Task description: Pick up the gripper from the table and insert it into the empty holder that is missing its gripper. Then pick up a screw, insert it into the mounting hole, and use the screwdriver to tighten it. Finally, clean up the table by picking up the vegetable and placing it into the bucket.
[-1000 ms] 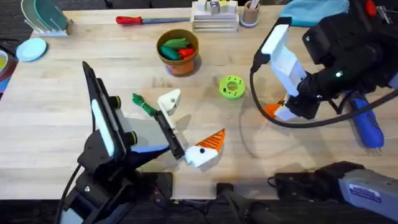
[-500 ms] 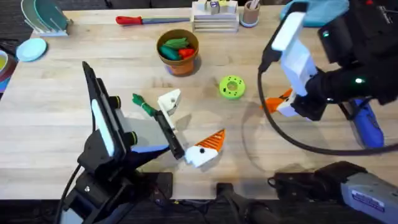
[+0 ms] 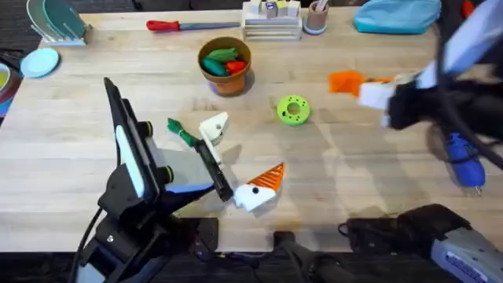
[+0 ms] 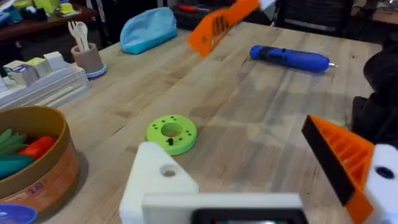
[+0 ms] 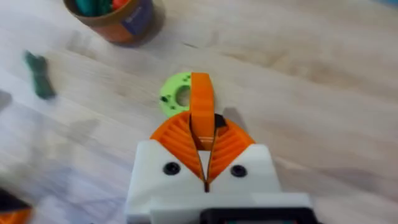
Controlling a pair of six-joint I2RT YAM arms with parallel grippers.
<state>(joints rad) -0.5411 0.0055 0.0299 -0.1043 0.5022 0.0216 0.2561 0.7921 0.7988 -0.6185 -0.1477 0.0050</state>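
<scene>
Right end effector (image 5: 204, 134), one gripper (image 5: 201, 112).

Light wooden table (image 3: 78, 149), bucket (image 3: 225, 64), green disc (image 3: 293, 110), vegetable (image 3: 181, 132), screwdriver (image 3: 464, 158), red-handled screwdriver (image 3: 191, 25)

- We see a robot lab or workshop bench: a pale wooden worktop (image 3: 71, 141) with two robot arms mounted at its near edge.
- Tools lie about: a blue screwdriver (image 3: 464, 159) and a slim red-handled screwdriver (image 3: 181, 25).
- We note practice props: a bucket (image 3: 226, 66) of toy vegetables and a green disc (image 3: 293, 110).
- Along the far edge we find a cup of utensils (image 4: 87, 53) and a blue pouch (image 4: 148, 28).
</scene>
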